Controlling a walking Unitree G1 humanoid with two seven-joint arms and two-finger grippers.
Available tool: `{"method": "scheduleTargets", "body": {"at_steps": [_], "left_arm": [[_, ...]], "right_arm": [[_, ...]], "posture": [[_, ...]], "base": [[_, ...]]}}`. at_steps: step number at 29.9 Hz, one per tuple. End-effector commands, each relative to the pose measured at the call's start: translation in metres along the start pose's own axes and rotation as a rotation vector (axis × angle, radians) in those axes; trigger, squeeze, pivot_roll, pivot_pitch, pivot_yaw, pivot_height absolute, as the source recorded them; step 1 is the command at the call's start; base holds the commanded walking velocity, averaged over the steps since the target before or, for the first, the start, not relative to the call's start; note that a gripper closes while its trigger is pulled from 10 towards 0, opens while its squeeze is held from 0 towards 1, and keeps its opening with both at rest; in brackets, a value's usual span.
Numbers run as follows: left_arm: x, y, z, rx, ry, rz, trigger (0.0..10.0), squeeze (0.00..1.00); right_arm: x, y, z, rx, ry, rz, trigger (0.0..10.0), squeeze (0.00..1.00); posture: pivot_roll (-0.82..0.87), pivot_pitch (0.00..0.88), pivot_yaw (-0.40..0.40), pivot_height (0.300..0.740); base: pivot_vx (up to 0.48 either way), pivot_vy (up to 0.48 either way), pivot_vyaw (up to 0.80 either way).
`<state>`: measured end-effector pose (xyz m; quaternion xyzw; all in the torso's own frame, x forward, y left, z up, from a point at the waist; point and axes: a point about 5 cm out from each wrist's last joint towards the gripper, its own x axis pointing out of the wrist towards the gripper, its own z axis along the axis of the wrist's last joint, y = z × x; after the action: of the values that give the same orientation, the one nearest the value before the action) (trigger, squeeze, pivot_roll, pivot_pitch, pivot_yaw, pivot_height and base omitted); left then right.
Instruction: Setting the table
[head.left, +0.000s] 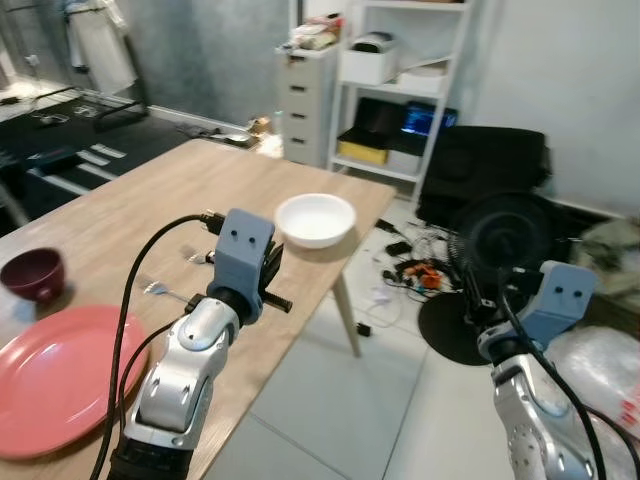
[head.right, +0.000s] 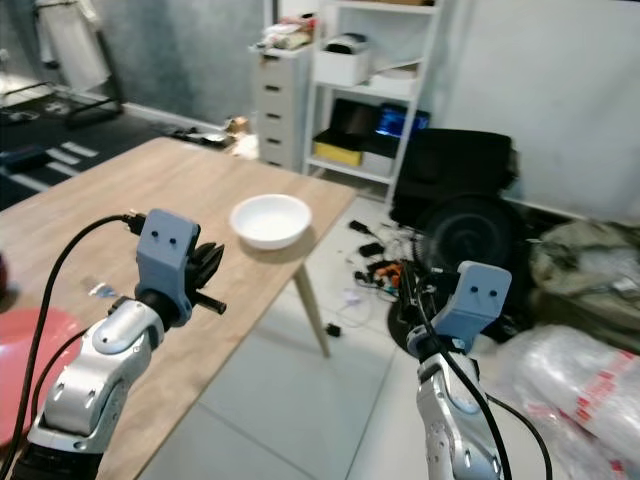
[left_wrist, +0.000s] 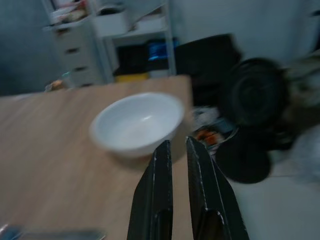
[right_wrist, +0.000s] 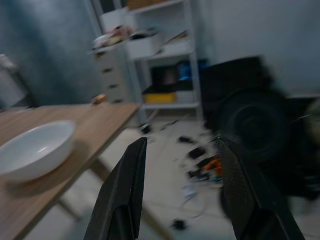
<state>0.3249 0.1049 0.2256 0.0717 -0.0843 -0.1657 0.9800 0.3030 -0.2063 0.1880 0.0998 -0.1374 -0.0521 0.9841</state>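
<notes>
Holding my left pincer (left_wrist: 177, 145) with its fingers nearly pressed together, empty, I aim at the white bowl (head.left: 315, 219) near the counter (head.left: 150, 200) corner at 12 o'clock. My right pincer (right_wrist: 182, 145) hangs spread and empty over the floor at 3 o'clock, while the pink plate (head.left: 55, 375) and maroon cup (head.left: 33, 274) wait at 9 o'clock.
</notes>
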Motion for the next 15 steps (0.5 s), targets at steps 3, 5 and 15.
{"method": "scheduleTargets", "body": {"at_steps": [3,5,15], "left_arm": [[-0.0013,0.0015,-0.0035,0.008,0.013,0.002,10.0,0.00],[-0.0014,0.0016,-0.0036,0.008,0.012,0.002,10.0,0.00],[-0.0015,0.0015,-0.0039,0.006,0.012,0.001,10.0,0.00]], "right_arm": [[-0.0016,-0.0002,-0.0017,-0.007,0.003,-0.003,10.0,0.00],[-0.0018,0.0000,-0.0022,-0.006,0.005,-0.003,10.0,0.00],[-0.0019,0.0010,-0.0029,-0.004,0.005,-0.002,10.0,0.00]], "posture": [[0.02,0.034,0.090,0.740],[0.02,0.035,0.090,0.740],[0.02,0.035,0.091,0.740]], "base": [[0.000,0.000,-0.80],[0.000,0.000,-0.80],[0.000,0.000,-0.80]]}}
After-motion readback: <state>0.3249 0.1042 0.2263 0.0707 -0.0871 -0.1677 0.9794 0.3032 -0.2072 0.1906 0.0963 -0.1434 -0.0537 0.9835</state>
